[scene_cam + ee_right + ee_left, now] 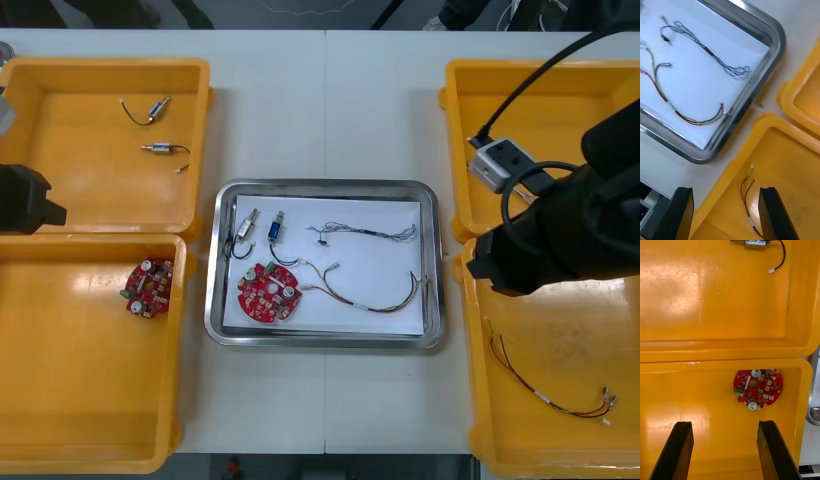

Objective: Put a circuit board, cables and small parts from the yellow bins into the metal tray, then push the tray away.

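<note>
The metal tray (325,341) sits at the middle of the bench (330,110), between the yellow bins and white inside. It holds a circuit board (267,293) at its near left corner and two small metal parts (247,222) side by side above the board. A blue and white cable (365,232) runs along its far right part, and a red and yellow cable (370,295) curves toward its near right corner.

The right gripper (725,191) hangs over the near right bin (560,440), close to that bin's far left corner and just beside the tray's corner. Its fingers (769,210) are spread and hold nothing. The end of a loose red and yellow wire (747,195) lies on the bin floor between them. The rest of that wire trails toward the bench's near right corner.

The left gripper (724,423) hangs at the bench's left edge, over the far left bin's near edge. Its fingers (681,450) are also spread and hold nothing. A second circuit board (758,389) lies flat to the right of them and nearer, in the near left bin's far right corner. The far left bin (60,140) holds two more metal parts with black leads (158,149).
</note>
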`<state>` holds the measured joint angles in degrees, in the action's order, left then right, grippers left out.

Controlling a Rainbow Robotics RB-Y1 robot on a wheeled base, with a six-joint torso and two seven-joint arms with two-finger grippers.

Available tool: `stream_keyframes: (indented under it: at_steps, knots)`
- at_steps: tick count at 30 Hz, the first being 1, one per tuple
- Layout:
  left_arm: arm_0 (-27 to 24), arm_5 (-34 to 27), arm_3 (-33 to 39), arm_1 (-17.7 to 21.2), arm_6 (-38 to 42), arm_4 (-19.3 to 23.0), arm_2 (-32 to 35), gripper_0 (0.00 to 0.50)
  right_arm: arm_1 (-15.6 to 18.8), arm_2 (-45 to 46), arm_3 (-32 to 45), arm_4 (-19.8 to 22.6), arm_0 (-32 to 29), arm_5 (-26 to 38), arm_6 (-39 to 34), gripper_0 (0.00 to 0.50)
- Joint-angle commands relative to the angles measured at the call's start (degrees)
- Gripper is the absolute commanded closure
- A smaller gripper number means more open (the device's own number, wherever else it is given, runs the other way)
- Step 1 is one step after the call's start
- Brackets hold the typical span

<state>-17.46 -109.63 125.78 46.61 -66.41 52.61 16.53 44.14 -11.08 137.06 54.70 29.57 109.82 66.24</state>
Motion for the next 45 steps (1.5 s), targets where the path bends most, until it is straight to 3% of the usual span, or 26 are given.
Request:
stream_keyframes:
  at_steps: [1,8,13,16,23,45]
  knots:
    - [5.1,-0.4,3.7,3.4,-4.7,1.4,4.6,0.0,-4.1,-7.2,-1.3,1.0,9.3,0.2,3.0,0.0]
    - [9.0,-0.4,4.3,3.8,-4.9,1.6,7.3,0.0,-10.8,-14.1,-6.4,-2.1,15.0,0.2,11.3,0.0]
    - [11.5,-0.4,4.3,3.8,-5.1,1.5,8.0,0.0,-15.9,-22.0,-9.4,-7.8,17.5,0.2,16.3,0.0]
    - [12.4,-0.4,4.3,3.8,-5.2,1.6,8.3,0.0,-17.9,-26.4,-10.3,-11.5,17.8,0.2,17.8,0.0]
    - [14.0,-0.4,4.3,3.8,-5.6,2.0,8.3,0.0,-21.2,-34.8,-13.6,-14.9,17.3,-3.2,18.0,0.0]
    - [14.5,-0.4,4.3,3.8,-5.9,3.3,8.1,0.0,-22.3,-53.1,-21.7,-25.0,15.8,-16.0,19.6,0.0]
